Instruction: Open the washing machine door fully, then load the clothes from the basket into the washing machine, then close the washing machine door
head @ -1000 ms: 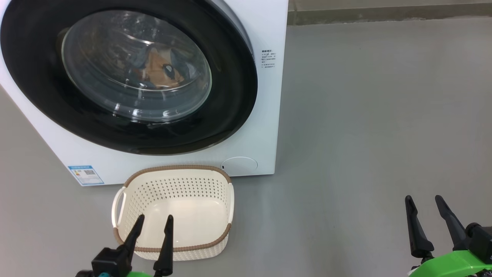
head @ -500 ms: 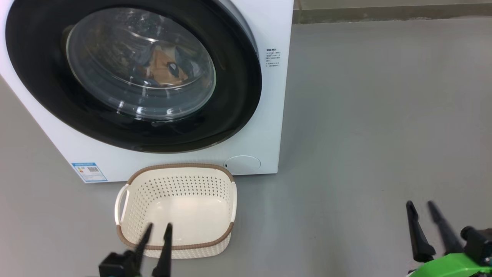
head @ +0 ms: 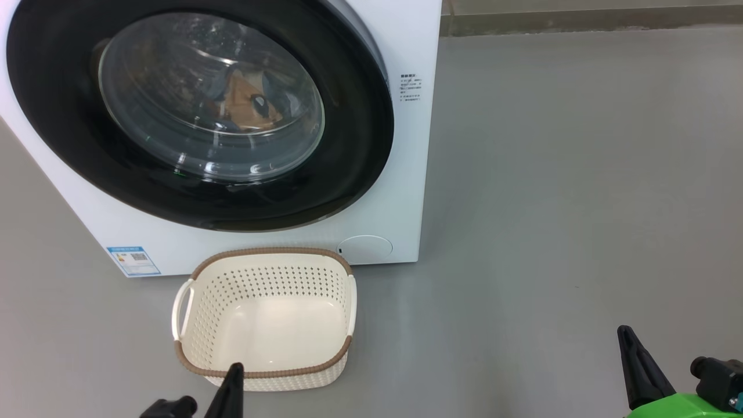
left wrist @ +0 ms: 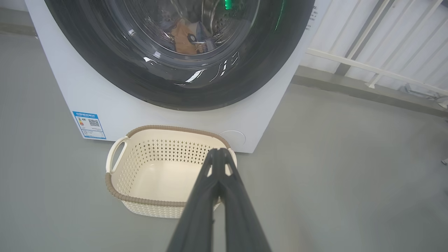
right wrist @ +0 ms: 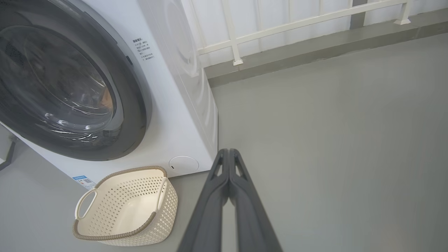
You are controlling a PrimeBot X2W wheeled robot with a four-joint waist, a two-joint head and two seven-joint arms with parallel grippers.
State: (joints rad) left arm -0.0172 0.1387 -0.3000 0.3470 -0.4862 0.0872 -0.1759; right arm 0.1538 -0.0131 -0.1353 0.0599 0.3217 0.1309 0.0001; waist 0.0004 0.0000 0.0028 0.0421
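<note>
A smooth grey floor (head: 551, 203) spreads across the scene, with a white railing (right wrist: 280, 24) along the wall behind. In the head view the washing machine (head: 406, 174) fills the 10 to 11 o'clock part of the picture. The washing machine door (head: 360, 145) lies shut against the white front. Behind its bulging glass the clothes (head: 246, 104) sit inside the drum as an orange and blue bundle. A blue label (head: 133, 261) is stuck low on the front at 8 o'clock, and a round cover (head: 365, 247) sits near the lower corner at 6 o'clock.

The basket (head: 267, 251) stands upright on the floor just in front of the machine, at 7 o'clock, its far rim just beside the machine's base and its cream bottom bare.

The left gripper (left wrist: 218, 152) hangs over the near edge of the basket at 7 o'clock, its two dark fingers pressed together along the tips with nothing between them. The right gripper (right wrist: 228, 152) is at 4 o'clock above bare floor, well apart from the basket, its fingers likewise pressed tip to tip and holding nothing.
</note>
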